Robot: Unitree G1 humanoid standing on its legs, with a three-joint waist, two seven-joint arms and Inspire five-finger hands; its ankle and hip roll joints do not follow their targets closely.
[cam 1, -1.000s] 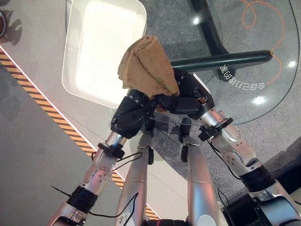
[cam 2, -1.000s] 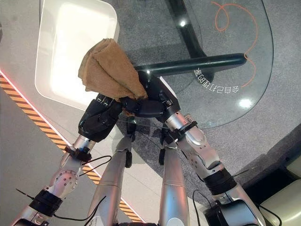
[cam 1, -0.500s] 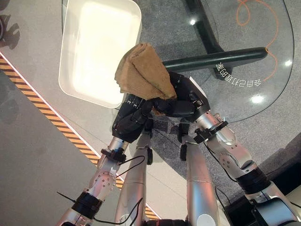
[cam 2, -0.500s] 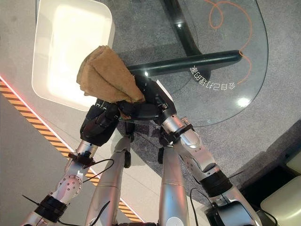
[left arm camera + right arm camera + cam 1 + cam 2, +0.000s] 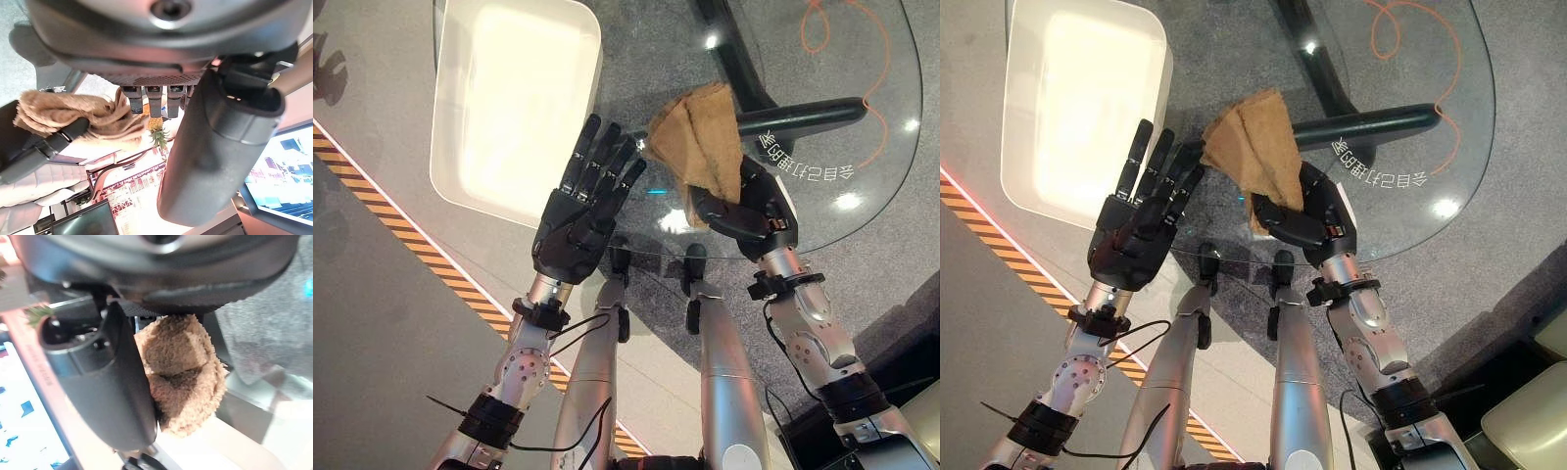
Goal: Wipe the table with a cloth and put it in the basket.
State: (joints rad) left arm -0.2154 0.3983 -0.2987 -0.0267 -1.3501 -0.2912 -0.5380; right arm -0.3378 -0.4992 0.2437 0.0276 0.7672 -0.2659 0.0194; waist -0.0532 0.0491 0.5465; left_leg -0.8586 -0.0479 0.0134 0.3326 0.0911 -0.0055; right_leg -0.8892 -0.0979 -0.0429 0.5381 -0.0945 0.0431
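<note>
While the brown cloth (image 5: 697,137) is folded into a loose bundle, it is held up above the near edge of the glass table (image 5: 862,127), its upper part rising free and spreading into two flaps. Right hand (image 5: 744,208): fingers and thumb are curled tightly round the lower end of the cloth, clamping it; in the right wrist view the pile of the cloth (image 5: 183,372) bulges out between the dark thumb and the palm. Left hand (image 5: 579,217): raised just beside the cloth, palm toward the camera, with its fingers (image 5: 603,157) straight and spread apart, holding nothing. The tips of those fingers lie close to the left edge of the cloth, and whether they touch it cannot be told. In the left wrist view the cloth (image 5: 73,117) appears past the straight fingers, gripped by the other hand.

Surroundings: the table is transparent, with a rounded outline, an orange line (image 5: 832,39) drawn in a loop on its far part, and several bright reflections of light. A dark curved table leg (image 5: 803,116) shows through the glass behind the cloth. To the left of the hands, a white tray-like basket (image 5: 509,98) with rounded corners lies on the left end of the glass. A yellow and black striped band (image 5: 401,225) runs slantwise across the grey floor beside the basket.
</note>
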